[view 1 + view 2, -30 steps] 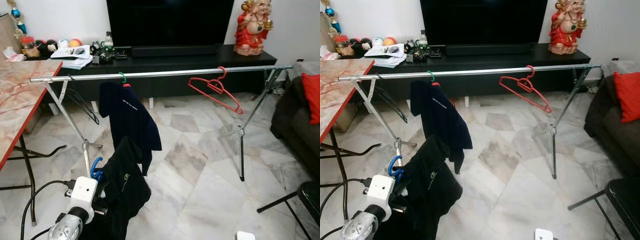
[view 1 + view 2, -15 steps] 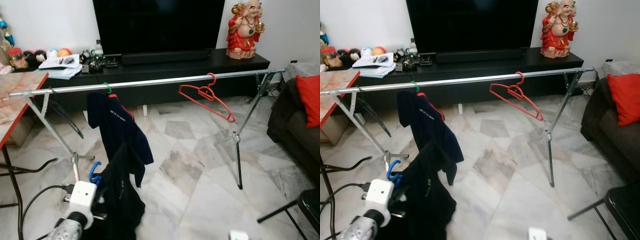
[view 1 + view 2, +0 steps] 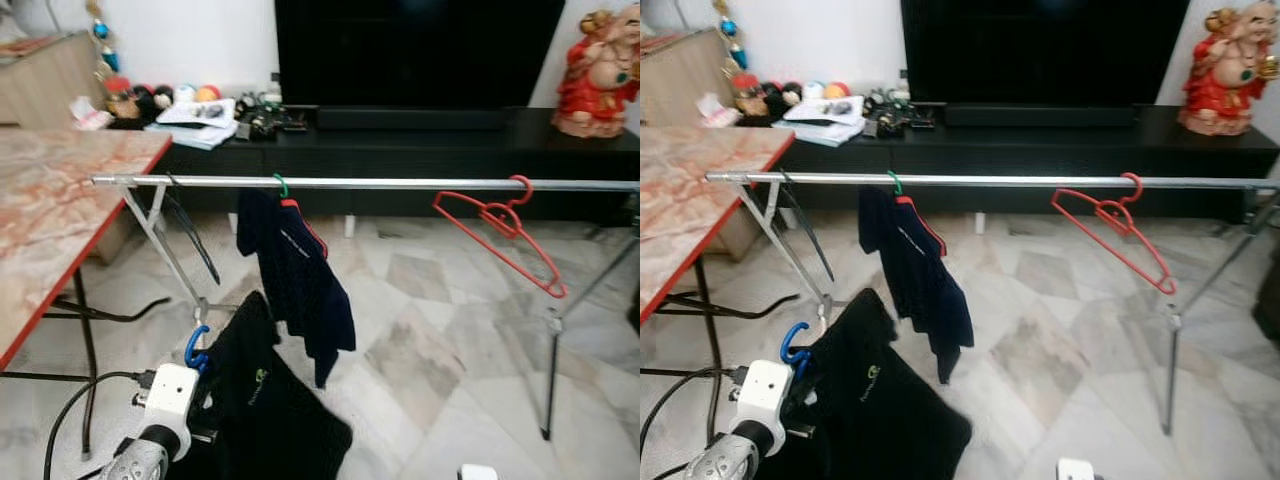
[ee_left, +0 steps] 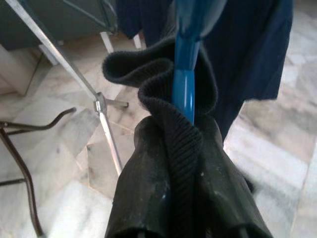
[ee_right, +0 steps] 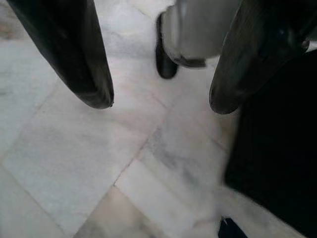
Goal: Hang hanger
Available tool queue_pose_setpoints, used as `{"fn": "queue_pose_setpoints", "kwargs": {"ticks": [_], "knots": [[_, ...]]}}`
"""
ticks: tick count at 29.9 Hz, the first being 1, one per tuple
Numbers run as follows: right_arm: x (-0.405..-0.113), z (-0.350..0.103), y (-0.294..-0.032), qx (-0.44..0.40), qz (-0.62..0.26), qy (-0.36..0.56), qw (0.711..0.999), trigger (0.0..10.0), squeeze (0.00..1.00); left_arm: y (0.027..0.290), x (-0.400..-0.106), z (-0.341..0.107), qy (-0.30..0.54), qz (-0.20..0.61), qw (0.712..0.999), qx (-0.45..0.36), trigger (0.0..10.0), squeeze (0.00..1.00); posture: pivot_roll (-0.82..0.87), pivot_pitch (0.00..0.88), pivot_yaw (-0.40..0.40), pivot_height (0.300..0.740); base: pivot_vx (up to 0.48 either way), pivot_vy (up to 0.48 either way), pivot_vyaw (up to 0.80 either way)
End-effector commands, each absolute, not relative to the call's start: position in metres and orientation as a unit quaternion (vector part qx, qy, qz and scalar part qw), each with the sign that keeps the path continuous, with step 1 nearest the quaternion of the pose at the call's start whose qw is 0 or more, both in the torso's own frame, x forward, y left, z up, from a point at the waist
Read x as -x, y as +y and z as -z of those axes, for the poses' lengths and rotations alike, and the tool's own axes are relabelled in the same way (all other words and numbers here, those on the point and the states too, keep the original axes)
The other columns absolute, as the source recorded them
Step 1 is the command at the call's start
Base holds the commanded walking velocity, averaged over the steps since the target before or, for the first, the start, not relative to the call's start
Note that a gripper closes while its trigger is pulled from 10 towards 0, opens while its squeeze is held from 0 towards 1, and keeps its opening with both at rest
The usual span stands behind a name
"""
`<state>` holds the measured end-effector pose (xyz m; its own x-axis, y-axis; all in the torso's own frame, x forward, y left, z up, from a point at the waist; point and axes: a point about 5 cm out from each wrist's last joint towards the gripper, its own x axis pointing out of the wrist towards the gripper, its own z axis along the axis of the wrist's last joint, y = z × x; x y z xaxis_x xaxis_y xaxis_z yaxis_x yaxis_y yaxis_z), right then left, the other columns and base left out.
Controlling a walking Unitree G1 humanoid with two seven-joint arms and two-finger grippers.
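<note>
A blue hanger (image 3: 195, 348) carrying a black garment (image 3: 265, 400) is low at the front left, with my left gripper (image 4: 184, 148) shut on its stem. The blue stem (image 4: 185, 89) rises through the garment's ribbed collar. Ahead stands a silver clothes rail (image 3: 400, 184). A navy shirt (image 3: 300, 270) hangs from it on a green-hooked hanger, and an empty red hanger (image 3: 500, 228) hangs further right. The blue hook is below the rail and nearer to me than it. My right gripper (image 5: 161, 106) hangs open over the marble floor, with nothing between its fingers (image 5: 74, 49).
A marble-topped table (image 3: 50, 220) with a red edge stands at the left. The rail's crossed legs (image 3: 165, 240) stand beside it. Behind the rail are a black TV console (image 3: 420, 150) with clutter and a red statue (image 3: 600, 70). A black cable (image 3: 70, 420) loops from my left wrist.
The whole picture has shifted, so the camera has moved: the table shows more and the rail's right end runs out of view. My left gripper still holds the blue hanger low.
</note>
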<state>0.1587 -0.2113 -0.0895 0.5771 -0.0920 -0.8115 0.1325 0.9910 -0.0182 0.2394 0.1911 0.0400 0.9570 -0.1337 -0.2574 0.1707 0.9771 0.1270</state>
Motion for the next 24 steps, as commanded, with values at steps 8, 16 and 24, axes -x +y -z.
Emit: {"fn": "queue_pose_setpoints", "kwargs": {"ticks": [8,16,24], "knots": [[-0.1666,0.0871,-0.205,-0.035,0.06,0.444,0.894,10.0,0.0,0.1959,-0.2424,-0.0454,0.122,0.083,0.985,-0.093,10.0,0.0,0.03,0.047,0.01,0.74,0.204,0.0,0.0],[-0.1677,0.0866,-0.2059,-0.033,0.058,0.445,0.893,10.0,0.0,0.1937,-0.2419,-0.0433,0.123,0.086,0.984,-0.097,10.0,0.0,0.02,0.041,0.008,0.74,0.0,0.0,0.0],[-0.1681,0.0864,-0.2064,-0.03,0.058,0.445,0.893,10.0,0.0,0.1913,-0.2433,-0.0449,0.115,0.088,0.985,-0.095,10.0,0.0,0.02,0.028,0.009,0.74,0.0,-0.21,0.0]]}}
